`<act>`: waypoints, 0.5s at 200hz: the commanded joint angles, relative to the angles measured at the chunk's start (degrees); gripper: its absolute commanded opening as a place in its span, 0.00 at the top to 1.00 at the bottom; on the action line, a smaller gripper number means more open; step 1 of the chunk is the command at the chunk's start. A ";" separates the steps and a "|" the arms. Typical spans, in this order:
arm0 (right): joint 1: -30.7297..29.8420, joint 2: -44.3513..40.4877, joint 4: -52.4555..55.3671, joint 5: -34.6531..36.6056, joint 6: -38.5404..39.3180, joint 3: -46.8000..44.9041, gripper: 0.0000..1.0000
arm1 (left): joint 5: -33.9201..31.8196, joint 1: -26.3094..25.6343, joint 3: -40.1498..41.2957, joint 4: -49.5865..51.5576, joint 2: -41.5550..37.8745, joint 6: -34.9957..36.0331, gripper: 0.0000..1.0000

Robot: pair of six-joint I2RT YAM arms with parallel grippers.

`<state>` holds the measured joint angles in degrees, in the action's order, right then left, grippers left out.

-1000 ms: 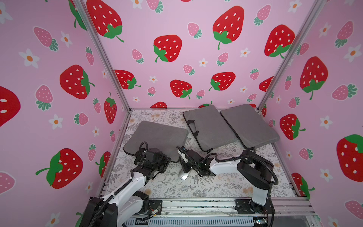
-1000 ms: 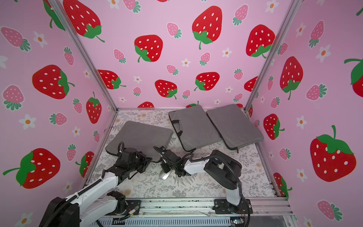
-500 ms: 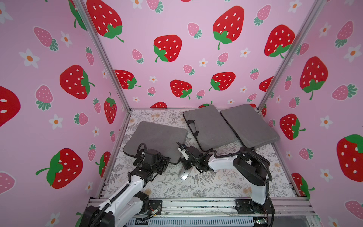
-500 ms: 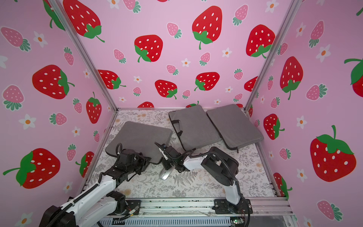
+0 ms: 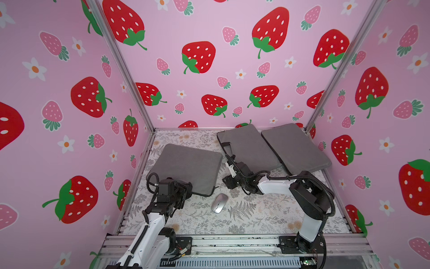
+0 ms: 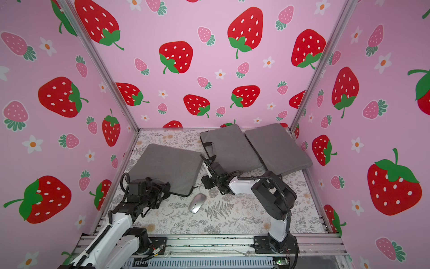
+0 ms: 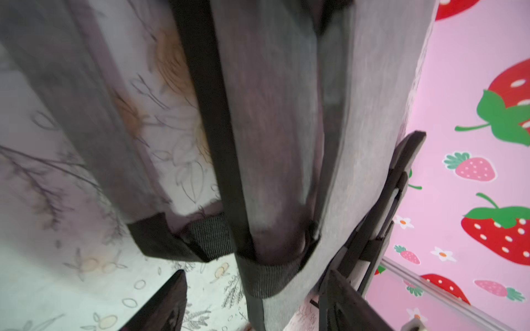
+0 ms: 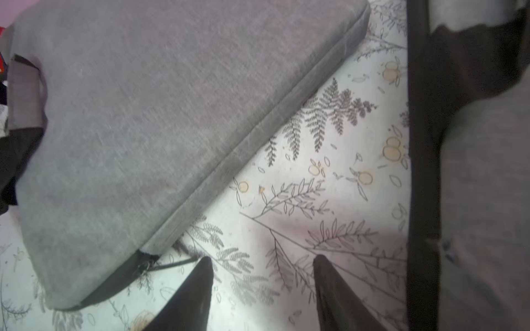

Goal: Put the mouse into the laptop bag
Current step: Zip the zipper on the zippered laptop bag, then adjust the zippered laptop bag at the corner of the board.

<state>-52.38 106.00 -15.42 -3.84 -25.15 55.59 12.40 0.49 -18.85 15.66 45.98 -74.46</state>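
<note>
The silver mouse (image 5: 219, 203) (image 6: 197, 203) lies on the floral cloth between both arms, touched by neither. The nearest grey laptop bag (image 5: 186, 167) (image 6: 167, 165) lies flat at the left. My left gripper (image 5: 187, 189) (image 7: 255, 275) is open at that bag's near corner (image 7: 272, 258), which reaches between the fingertips. My right gripper (image 5: 229, 182) (image 8: 262, 259) is open above bare cloth, behind the mouse and beside the same bag (image 8: 143, 129). Nothing sits between its fingers.
Two more grey bags (image 5: 249, 149) (image 5: 295, 146) lie side by side at the back right, one with a black handle strap (image 5: 226, 149). Strawberry-patterned walls close in three sides. A metal rail (image 5: 232, 242) runs along the front edge.
Both grippers have gone from shut to open. The right gripper has drawn back from above the mouse toward the rear. The mouse has stayed where it was.
</note>
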 commanded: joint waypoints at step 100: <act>1.32 16.50 -4.74 -9.73 -8.29 13.83 0.93 | 6.23 6.51 -7.34 -11.80 25.98 13.95 0.29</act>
<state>-51.05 121.14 -19.27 -11.31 -31.70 70.13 17.65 6.66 -22.87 9.34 64.64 -63.61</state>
